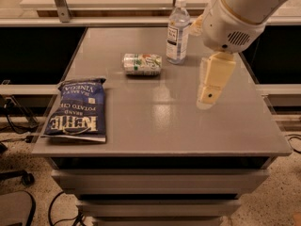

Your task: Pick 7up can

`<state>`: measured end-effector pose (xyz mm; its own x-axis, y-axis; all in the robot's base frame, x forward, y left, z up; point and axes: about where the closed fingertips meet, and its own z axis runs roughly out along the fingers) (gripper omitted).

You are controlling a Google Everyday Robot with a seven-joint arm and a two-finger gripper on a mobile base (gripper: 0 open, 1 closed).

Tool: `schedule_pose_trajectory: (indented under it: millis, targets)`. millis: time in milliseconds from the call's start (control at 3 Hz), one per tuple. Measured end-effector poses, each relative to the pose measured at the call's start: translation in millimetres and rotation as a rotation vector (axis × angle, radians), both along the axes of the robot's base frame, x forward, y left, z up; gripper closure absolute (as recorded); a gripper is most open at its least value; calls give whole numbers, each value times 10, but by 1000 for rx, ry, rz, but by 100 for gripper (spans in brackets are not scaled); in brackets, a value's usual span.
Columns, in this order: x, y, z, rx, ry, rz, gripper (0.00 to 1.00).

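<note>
The 7up can [142, 64] lies on its side on the grey table [160, 126], in the far middle part, silvery-white and green with a small red mark. My gripper [208, 97] hangs from the white arm above the table's right half, to the right of the can and a little nearer the camera, well apart from it. It holds nothing that I can see.
A clear water bottle [178, 32] with a white cap stands upright just right of the can, at the far edge. A blue Kettle chip bag [78, 109] lies flat at the table's left front. Drawers sit below the tabletop.
</note>
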<state>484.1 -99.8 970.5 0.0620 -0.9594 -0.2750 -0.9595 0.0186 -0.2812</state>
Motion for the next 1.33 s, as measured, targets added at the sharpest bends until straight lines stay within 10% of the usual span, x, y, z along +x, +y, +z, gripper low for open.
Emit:
schedule_pose_trajectory:
  millis: [1333]
  targets:
    - [1013, 920, -198, -183, -66, 232, 0]
